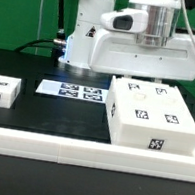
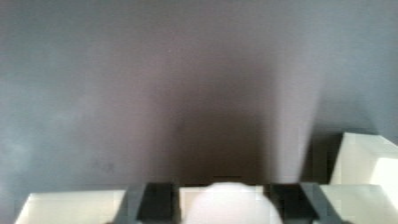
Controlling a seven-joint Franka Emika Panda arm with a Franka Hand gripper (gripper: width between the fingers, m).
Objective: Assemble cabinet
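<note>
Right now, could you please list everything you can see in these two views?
body: one, white with black-and-white tags, on the table at the exterior view's right
small part: one, white with a tag, at the exterior view's left, apart from the body
marker board: one, white with tags, flat on the table between the two and further back
rail: one, white, across the table in front of the body
table: one, black, under everything
arm: one, white, above and behind the body; the wrist view is blurred but shows the dark gripper fingers closed on a white rounded piece
</note>
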